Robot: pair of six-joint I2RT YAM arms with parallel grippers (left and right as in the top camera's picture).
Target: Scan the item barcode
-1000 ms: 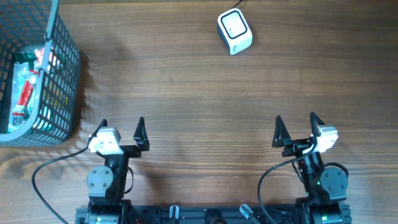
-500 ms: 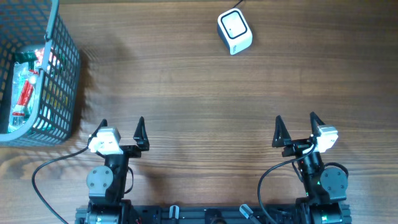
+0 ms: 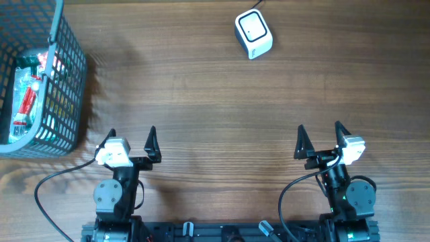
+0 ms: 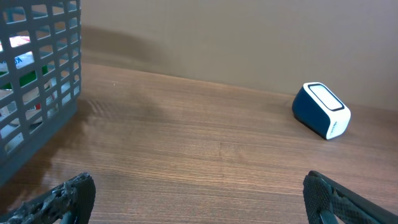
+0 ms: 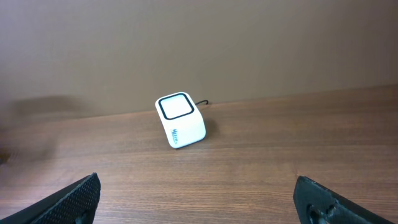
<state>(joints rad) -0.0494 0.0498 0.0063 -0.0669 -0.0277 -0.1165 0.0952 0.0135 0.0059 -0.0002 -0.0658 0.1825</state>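
Both wide: left pincer, right pincer | boxy white scanner | mesh basket

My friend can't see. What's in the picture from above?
From above: the left gripper and right gripper sit open and empty at a wooden table. A blue basket of items is far left, a white scanner at the back.

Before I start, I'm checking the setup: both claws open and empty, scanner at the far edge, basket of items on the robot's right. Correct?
Not quite: the overhead view shows the basket on the robot's left, not its right. The rest holds.
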